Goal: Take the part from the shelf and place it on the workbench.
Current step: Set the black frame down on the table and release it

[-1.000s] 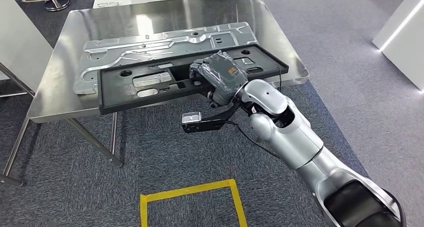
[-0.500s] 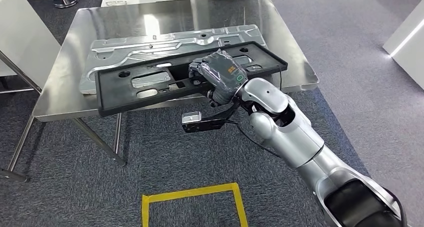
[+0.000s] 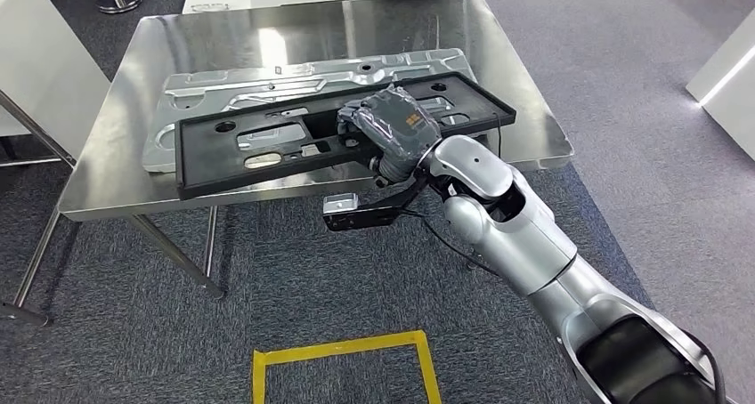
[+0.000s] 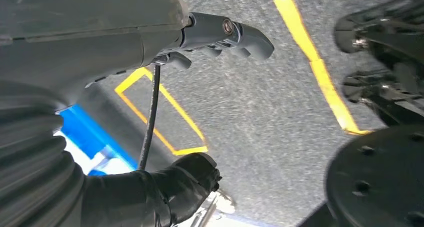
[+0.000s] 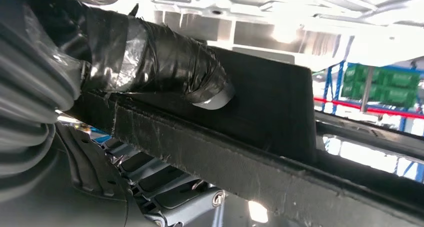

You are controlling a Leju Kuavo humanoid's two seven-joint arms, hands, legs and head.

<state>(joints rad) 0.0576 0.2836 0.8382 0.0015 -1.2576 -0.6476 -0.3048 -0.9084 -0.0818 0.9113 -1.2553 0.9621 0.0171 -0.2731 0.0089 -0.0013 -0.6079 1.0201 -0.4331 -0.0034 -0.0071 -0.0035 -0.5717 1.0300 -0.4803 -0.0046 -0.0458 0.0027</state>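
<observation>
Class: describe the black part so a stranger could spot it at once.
Find the steel workbench. Over its near edge the right hand holds a long black frame with cut-outs. Unlike the silver panel lying beneath it, it is matte black.

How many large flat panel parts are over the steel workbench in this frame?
2. A silver stamped metal panel lies flat on the steel workbench. A black frame panel, gripped by the right hand, overlaps the silver one's near side. Anything beneath them would be hidden.
</observation>
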